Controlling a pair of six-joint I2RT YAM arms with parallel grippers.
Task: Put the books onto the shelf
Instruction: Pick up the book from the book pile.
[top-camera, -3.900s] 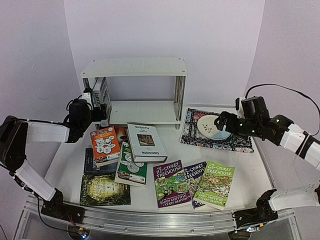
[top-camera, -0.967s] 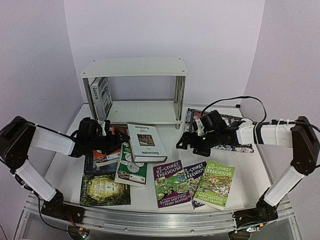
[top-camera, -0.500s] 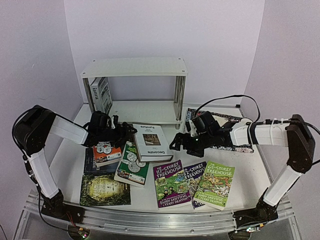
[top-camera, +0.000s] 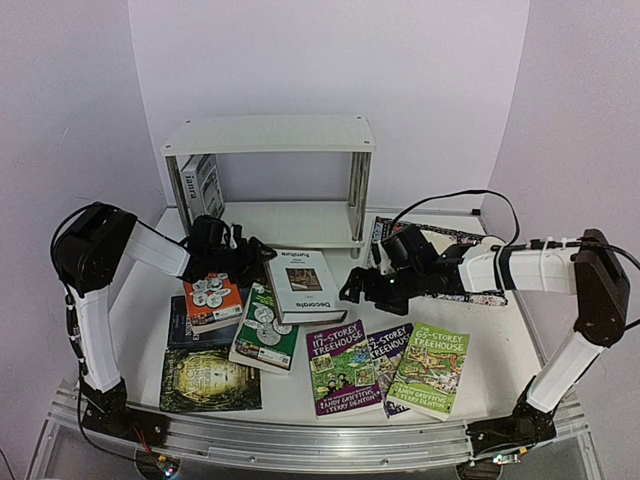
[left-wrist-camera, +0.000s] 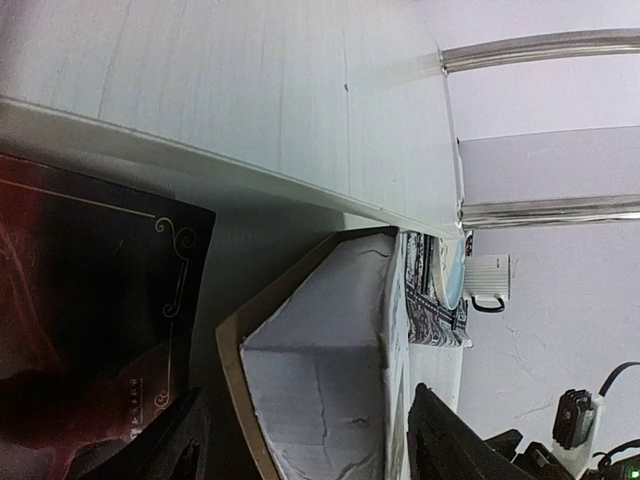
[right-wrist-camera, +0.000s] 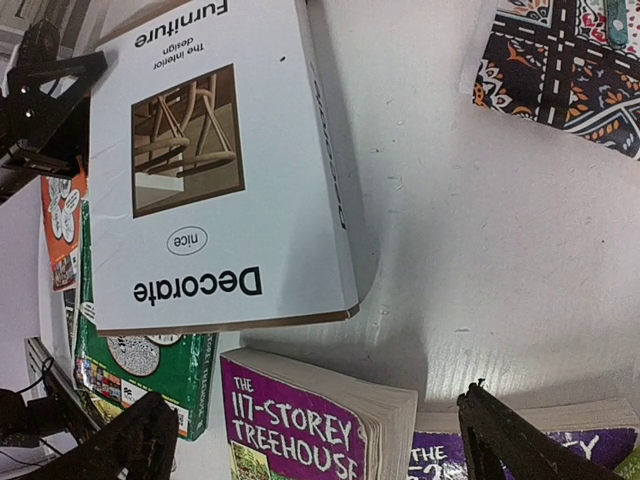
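A thick white hardback, "Decorate" (top-camera: 303, 285), lies flat in front of the white shelf (top-camera: 268, 134). My left gripper (top-camera: 255, 261) is at its far left end. In the left wrist view its jaws (left-wrist-camera: 320, 445) straddle the white page block (left-wrist-camera: 320, 380), a thin gap beside one finger (left-wrist-camera: 185, 445). My right gripper (top-camera: 357, 286) hangs open just right of that book, above the purple paperback (right-wrist-camera: 300, 420) and bare table. Another white book (top-camera: 203, 188) stands in the shelf's lower tier. Orange (top-camera: 212, 300), green (top-camera: 264, 330) and dark (top-camera: 205, 378) books lie left.
Three Treehouse paperbacks (top-camera: 430, 368) lie at the front right. The patterned mat (top-camera: 488, 294) sits behind my right arm, with a plate (left-wrist-camera: 450, 275) and mug (left-wrist-camera: 488, 280) on it. Chrome posts (left-wrist-camera: 540, 45) edge the lower shelf board (left-wrist-camera: 250, 100).
My left gripper has moved right, from over the orange book to the white hardback's end, and its jaws have narrowed around it. The right arm has crept left and holds there.
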